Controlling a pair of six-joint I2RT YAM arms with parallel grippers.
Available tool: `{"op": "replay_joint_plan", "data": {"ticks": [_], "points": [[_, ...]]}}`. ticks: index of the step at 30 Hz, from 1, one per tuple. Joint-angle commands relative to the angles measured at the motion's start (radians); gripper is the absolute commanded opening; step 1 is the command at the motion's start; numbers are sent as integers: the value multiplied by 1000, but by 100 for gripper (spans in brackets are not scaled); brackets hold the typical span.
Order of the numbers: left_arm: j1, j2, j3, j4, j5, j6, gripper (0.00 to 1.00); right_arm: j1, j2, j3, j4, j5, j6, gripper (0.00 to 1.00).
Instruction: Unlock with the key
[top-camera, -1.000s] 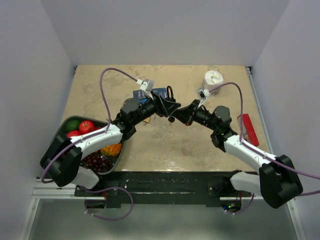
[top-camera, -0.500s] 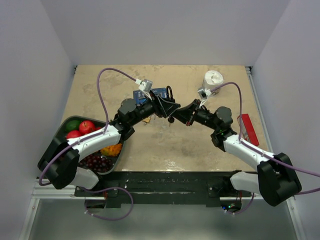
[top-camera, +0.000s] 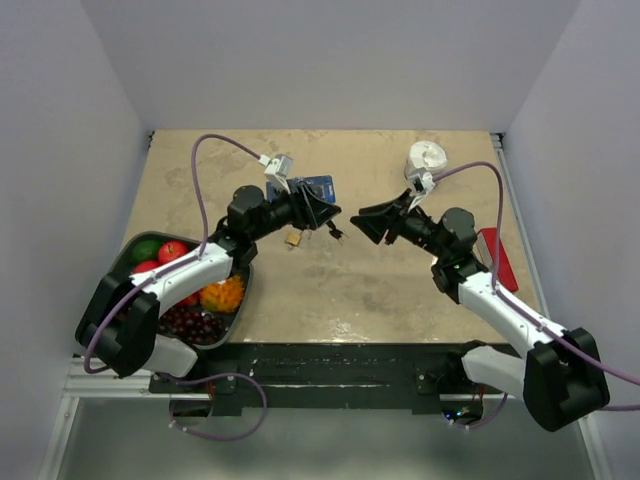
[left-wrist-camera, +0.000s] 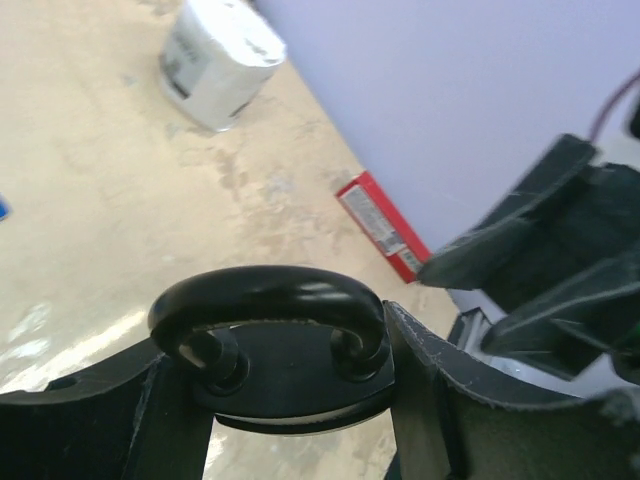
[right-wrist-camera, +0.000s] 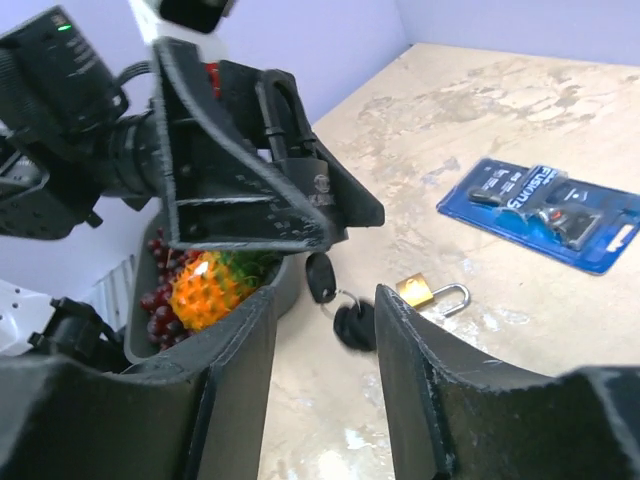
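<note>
Right wrist: key (right-wrist-camera: 350, 325) just beyond right pincer (right-wrist-camera: 322, 297)

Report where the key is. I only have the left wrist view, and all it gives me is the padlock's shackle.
Observer: The key hangs from the underside of the padlock, seemingly in the keyhole. The rest of its bunch dangles below.
Operator: Confirm whether the right arm has hold of it.
Observer: It does not. The right fingers stand open, and the top view shows a gap between them and the key.
</note>
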Motion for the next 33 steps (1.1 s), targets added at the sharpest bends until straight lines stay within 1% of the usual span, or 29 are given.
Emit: {"op": "replay_joint_plan", "data": {"ticks": [1, 3, 5, 6, 7, 9, 10, 12, 13, 15, 16, 17, 18, 19, 21, 22, 27, 33], "points": [[53, -23, 64, -49, 34, 55, 0, -7, -33, 29, -78, -20, -86, 49], [68, -32, 69, -77, 41, 99, 0, -7, -50, 18, -95, -31, -87, 50], [74, -41, 72, -92, 87, 133, 0, -7, -61, 19, -111, -34, -93, 52], [77, -41, 73, -92, 118, 180, 0, -7, -73, 21, -118, -37, -92, 53], [79, -40, 87, -108, 198, 210, 0, -7, -79, 35, -121, -37, -90, 54], [80, -33, 107, -141, 286, 291, 0, -7, -91, 58, -138, -51, -96, 57], [79, -35, 118, -167, 372, 311, 0, -8, -96, 88, -143, -59, -101, 59], [80, -41, 124, -180, 479, 358, 0, -10, -96, 120, -147, -96, -101, 62], [79, -43, 124, -180, 598, 369, 0, -12, -84, 154, -149, -117, -101, 63], [80, -49, 127, -181, 720, 382, 0, -13, -61, 191, -155, -184, -101, 63], [79, -49, 124, -178, 815, 380, 0, -12, -52, 222, -157, -207, -98, 63], [79, -49, 119, -172, 855, 377, 0, -13, -30, 236, -155, -229, -98, 63], [79, -49, 110, -154, 891, 342, 0, -15, -22, 248, -161, -273, -102, 64], [79, -50, 89, -88, 958, 313, 0, -13, -15, 275, -163, -292, -106, 64], [79, -49, 70, -18, 1010, 239, 0, -12, 1, 302, -180, -330, -112, 66], [80, -49, 61, 7, 1046, 231, 0, -12, 4, 321, -183, -362, -118, 67], [76, -49, 52, -3, 1110, 228, 0, 1, 31, 342, -155, -432, -96, 68], [54, -47, 53, -17, 1161, 228, 0, 99, 71, 369, -158, -433, -138, 68]]}}
